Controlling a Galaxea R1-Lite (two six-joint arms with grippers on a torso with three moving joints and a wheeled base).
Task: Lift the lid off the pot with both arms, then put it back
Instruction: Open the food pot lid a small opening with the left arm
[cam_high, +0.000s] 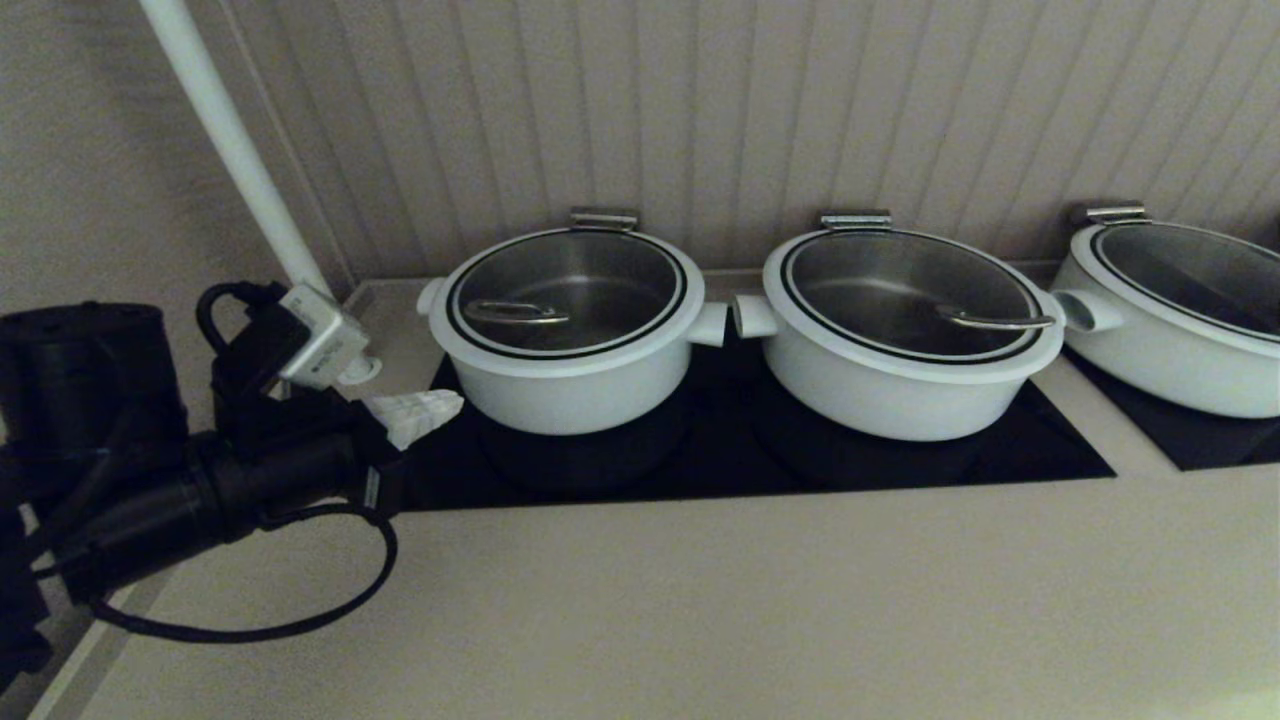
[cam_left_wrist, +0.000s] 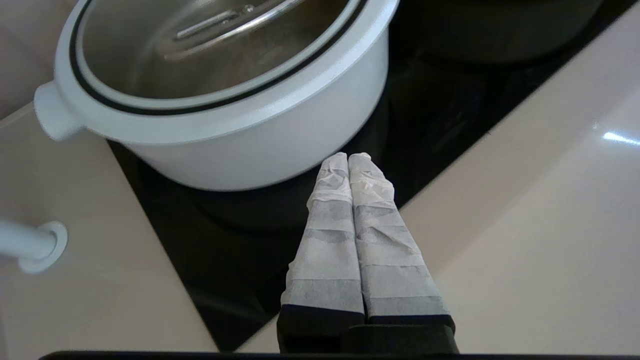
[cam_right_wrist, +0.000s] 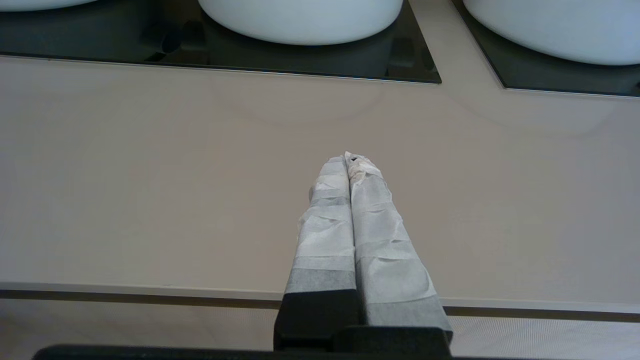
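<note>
From my seat I see three white pots in a row on the beige surface (cam_high: 700, 600), along a ribbed wall. The left two share a black cooktop panel (cam_high: 720, 455), and the far-right pot (cam_high: 1170, 370) sits on a panel of its own. The middle pot (cam_high: 900, 385) stands just right of the pot (cam_high: 560, 395) I am working on, and their stub handles nearly meet without touching. A white pole (cam_high: 230, 140) slants up from the surface at the pot's left rear. A small steel bracket (cam_high: 603, 217) sits at the pot's back rim.

My left gripper (cam_high: 430, 408) is clenched on nothing, its taped fingers (cam_left_wrist: 330, 220) pressed flat together. It hangs low at the pot's left front, over the panel's edge. The tips are close to the pot's wall, and I cannot tell whether they touch. My right gripper (cam_right_wrist: 348, 159) does not appear in the head view. Its wrist camera shows it clenched too, empty, over bare surface in front of the middle pot and well short of the panel.

The lid (cam_high: 565, 290) sits level and seated on the pot, its white ring flush around the rim. Its looped steel handle (cam_high: 515, 313) lies off-centre towards the robot's left. The handle's long axis runs roughly left to right, parallel with the row of pots. In the left wrist view the lid (cam_left_wrist: 200, 50) shows closed.
</note>
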